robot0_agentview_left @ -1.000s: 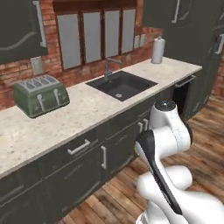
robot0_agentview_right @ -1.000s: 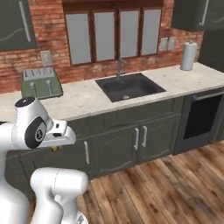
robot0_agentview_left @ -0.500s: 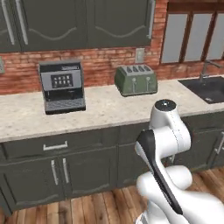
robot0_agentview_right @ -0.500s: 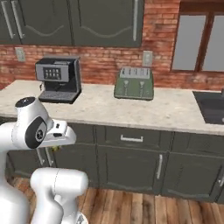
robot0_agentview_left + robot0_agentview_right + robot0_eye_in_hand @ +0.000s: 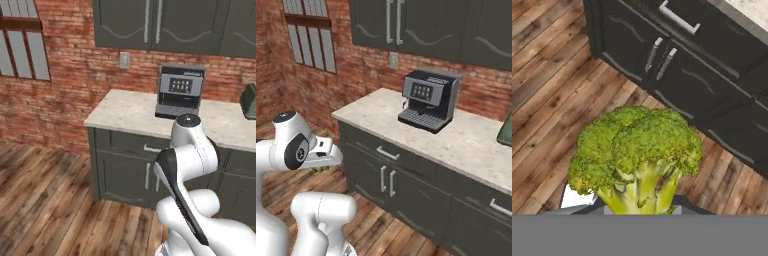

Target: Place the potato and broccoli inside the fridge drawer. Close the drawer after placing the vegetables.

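With the gripper [image 5: 639,207] closed tight on the broccoli [image 5: 634,157] by its stalk, carried above the wooden floor [image 5: 547,95] beside the dark cabinets [image 5: 702,85], a jolt of the base could shake the floret loose

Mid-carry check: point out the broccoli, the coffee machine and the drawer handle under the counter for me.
broccoli [image 5: 637,150]: hand view, on the bumpy green head.
coffee machine [image 5: 428,97]: right base view, on its front panel.
drawer handle [image 5: 388,153]: right base view, on the middle of the silver bar.
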{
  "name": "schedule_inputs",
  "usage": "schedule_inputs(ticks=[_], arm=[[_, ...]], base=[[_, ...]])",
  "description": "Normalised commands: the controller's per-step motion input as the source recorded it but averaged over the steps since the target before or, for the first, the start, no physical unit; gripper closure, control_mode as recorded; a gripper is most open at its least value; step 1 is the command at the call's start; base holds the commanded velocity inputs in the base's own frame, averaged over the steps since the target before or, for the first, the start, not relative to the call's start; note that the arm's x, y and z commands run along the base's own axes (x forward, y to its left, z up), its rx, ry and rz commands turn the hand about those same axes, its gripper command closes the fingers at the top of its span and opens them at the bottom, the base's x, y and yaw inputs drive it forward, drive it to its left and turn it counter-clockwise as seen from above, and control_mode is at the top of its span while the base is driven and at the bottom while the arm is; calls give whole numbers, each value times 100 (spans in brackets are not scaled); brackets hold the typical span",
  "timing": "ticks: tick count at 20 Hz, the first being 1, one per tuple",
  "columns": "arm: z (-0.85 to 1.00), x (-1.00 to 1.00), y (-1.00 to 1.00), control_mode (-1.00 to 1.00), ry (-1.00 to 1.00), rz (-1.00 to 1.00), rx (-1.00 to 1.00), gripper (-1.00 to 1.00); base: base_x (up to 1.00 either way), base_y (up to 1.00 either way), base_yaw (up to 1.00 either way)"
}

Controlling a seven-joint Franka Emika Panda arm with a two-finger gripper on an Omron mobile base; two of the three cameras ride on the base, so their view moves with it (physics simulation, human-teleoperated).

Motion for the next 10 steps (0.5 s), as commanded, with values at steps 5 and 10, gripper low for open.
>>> schedule_inputs(ticks=[5,10], arm=[[0,0,0,100,0,0,0,100],[0,0,0,100,0,0,0,100]], base=[[0,63,77],[0,60,77]])
